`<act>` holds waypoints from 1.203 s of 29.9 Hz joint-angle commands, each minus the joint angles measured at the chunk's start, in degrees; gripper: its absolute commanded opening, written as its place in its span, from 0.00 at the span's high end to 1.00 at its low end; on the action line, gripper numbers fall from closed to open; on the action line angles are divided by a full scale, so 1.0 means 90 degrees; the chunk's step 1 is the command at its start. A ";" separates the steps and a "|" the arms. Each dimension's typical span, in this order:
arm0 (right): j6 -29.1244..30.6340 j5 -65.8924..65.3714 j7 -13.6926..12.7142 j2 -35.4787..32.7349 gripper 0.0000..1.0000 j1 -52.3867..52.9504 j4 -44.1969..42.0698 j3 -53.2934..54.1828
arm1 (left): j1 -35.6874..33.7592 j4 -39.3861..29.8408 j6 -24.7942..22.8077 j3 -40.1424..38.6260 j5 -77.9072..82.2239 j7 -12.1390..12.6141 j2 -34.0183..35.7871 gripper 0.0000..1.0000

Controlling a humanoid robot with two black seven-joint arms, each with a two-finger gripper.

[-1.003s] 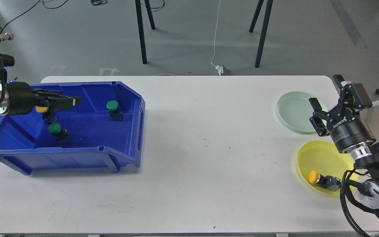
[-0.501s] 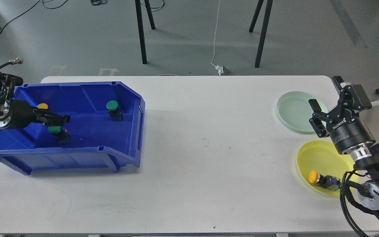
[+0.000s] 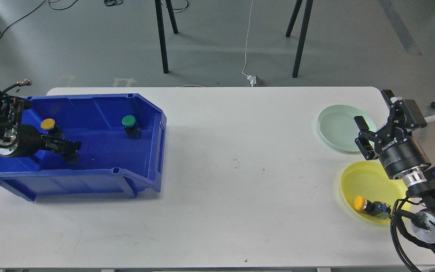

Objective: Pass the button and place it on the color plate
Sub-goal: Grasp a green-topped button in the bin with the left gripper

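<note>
A blue bin [image 3: 89, 177] stands at the table's left. In it are a yellow button [image 3: 47, 124] and a green button [image 3: 128, 122]. My left gripper [image 3: 71, 148] reaches low into the bin, right of the yellow button, over the spot of a second green button. That button's cap is hidden under the fingers, and its dark base [image 3: 74, 159] just shows. The fingers look dark and cannot be told apart. My right gripper [image 3: 361, 135] is open and empty over the right edge of the pale green plate [image 3: 336, 126]. The yellow plate [image 3: 372, 179] holds a yellow button [image 3: 368, 206].
The white table [image 3: 240, 170] spans the view between bin and plates. My right arm's thick joints [image 3: 425, 219] overlap the yellow plate's right side. Chair and tripod legs [image 3: 162, 37] stand on the floor behind the table.
My left gripper has dropped down and toward the near left into the bin, uncovering the yellow button and covering the near green button's cap. My right arm has barely moved.
</note>
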 commanded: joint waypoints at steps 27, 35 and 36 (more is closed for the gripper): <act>0.0000 -0.0002 0.0000 -0.0003 0.02 -0.0063 0.0003 0.0022 | 0.0052 0.0151 0.0189 -0.0020 -0.0067 0.0000 -0.0094 0.84; 0.0000 0.0008 0.0000 0.0007 0.02 -0.0053 0.0023 0.0070 | -0.0885 -0.0902 -0.0324 -0.0117 -0.0925 0.0000 0.0423 0.84; 0.0000 0.0008 0.0000 0.0007 0.02 -0.0053 0.0023 0.0080 | -0.1070 -0.1233 -0.0324 -0.0127 -0.1207 0.0000 0.0588 0.84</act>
